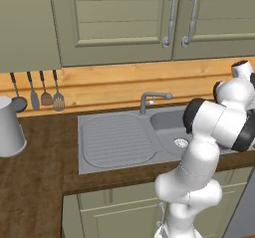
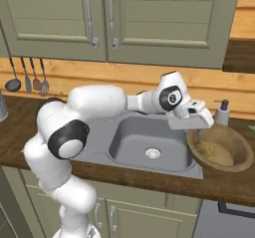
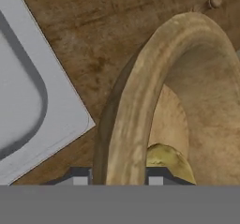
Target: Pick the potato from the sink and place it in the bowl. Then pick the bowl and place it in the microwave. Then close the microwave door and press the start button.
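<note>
The brown wooden bowl (image 2: 226, 155) stands on the counter right of the steel sink (image 2: 144, 132). My gripper (image 2: 193, 126) hangs over the bowl's near left rim. In the hand view the gripper (image 3: 118, 177) straddles that tan rim (image 3: 136, 101). One dark fingertip (image 3: 80, 176) is outside the wall and the other sits inside it, both pressed against it. The yellowish-brown potato (image 3: 167, 158) lies inside the bowl by the inner fingertip. The sink basin (image 1: 167, 125) holds only its silver drain (image 2: 153, 153). The microwave is out of view.
A soap dispenser (image 2: 222, 113) stands just behind the bowl by the wall. The faucet (image 1: 152, 100) rises behind the basin, with the ribbed draining board (image 1: 115, 140) to its left. A grey jug (image 1: 9, 127) and hanging utensils (image 1: 37, 92) are far left. Cabinets hang overhead.
</note>
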Controlling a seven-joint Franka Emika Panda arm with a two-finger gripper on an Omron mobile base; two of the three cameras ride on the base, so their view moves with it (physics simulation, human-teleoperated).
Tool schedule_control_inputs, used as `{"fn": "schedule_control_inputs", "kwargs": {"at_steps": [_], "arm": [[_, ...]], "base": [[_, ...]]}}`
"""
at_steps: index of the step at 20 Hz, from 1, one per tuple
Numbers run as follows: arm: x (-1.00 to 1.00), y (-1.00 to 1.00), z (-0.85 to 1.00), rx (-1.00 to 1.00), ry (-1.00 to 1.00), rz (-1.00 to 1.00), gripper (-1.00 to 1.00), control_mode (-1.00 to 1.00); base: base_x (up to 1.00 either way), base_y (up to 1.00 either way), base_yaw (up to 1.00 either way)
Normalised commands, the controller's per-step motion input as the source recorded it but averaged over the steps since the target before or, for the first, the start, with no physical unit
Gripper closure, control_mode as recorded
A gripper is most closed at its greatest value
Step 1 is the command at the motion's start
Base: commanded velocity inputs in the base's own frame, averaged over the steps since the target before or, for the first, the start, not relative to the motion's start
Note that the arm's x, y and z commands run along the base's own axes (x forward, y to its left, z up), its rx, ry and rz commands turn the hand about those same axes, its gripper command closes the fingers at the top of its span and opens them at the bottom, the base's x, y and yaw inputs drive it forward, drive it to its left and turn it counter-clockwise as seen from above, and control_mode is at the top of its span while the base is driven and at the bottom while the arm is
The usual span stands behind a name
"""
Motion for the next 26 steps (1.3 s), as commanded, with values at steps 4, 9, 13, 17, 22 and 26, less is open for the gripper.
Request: {"fn": "schedule_control_inputs", "kwargs": {"at_steps": [4, 9, 13, 17, 22, 26], "arm": [[-0.73, 1.00, 1.00, 0.00, 0.02, 0.09, 1.00, -1.00], [-0.46, 1.00, 1.00, 0.03, 0.13, 0.10, 1.00, -1.00], [-0.43, 1.00, 1.00, 0.09, 0.17, 0.14, 1.00, -1.00], [-0.18, 1.00, 1.00, 0.04, 0.19, 0.21, 1.00, -1.00], [0.00, 0.99, 0.33, 0.00, 0.04, 0.26, 1.00, -1.00], [-0.03, 0.68, 0.03, 0.00, -0.03, 0.23, 1.00, -1.00]], "base": [[0.00, 0.00, 0.00], [0.00, 0.00, 0.00], [0.00, 0.00, 0.00], [0.00, 0.00, 0.00], [0.00, 0.00, 0.00], [0.00, 0.00, 0.00]]}}
